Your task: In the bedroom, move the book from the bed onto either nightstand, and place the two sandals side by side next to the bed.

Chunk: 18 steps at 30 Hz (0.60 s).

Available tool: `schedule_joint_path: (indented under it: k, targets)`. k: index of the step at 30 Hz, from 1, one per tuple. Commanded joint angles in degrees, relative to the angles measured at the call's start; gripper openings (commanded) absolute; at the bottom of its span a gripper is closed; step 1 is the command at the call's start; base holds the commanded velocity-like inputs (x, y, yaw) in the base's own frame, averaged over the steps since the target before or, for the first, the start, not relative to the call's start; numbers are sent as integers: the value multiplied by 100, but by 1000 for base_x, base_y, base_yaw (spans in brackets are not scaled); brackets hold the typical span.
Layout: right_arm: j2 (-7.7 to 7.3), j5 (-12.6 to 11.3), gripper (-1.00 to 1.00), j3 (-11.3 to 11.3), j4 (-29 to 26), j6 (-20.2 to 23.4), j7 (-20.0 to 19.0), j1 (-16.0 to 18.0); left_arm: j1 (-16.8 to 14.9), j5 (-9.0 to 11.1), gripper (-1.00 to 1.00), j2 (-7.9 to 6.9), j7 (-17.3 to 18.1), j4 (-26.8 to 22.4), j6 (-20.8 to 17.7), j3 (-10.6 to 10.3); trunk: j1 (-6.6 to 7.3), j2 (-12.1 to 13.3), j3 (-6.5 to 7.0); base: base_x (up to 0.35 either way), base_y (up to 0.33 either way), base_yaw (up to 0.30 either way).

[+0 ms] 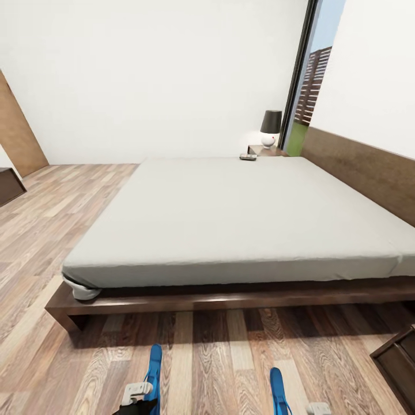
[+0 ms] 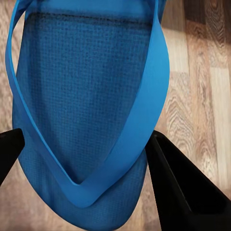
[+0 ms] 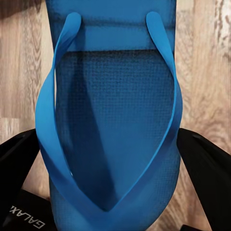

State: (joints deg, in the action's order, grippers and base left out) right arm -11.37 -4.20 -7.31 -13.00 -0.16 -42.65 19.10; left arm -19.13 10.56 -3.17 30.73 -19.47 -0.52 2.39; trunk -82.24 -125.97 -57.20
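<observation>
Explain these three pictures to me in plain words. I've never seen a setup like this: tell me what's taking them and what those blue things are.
A simulated two-armed wheeled robot takes them. The big picture comes from its head camera, looking over the bed in a bedroom; a small dark book lies at the mattress's far edge, by a nightstand with a lamp. The other two come from cameras near each gripper. The left gripper holds one blue sandal between its black fingers; the right gripper holds the other sandal. Both sandals hang above the wood floor before the bed.
</observation>
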Motion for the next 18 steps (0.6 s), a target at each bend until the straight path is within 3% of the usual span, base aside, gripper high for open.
schedule_joint_path:
  k: [1, 18]
  targets:
    - [-5, -28, -100, -8, 8, -2, -24, 4, -3, -1, -100, 1, 29, 5, 0, 24, 1, -2, -5, 0, 0, 0]
    - [-14, -45, -100, -8, 8, -2, -20, 5, -3, -9, -100, -4, 24, -11, 0, 46, 1, -2, -5, 0, 0, 0]
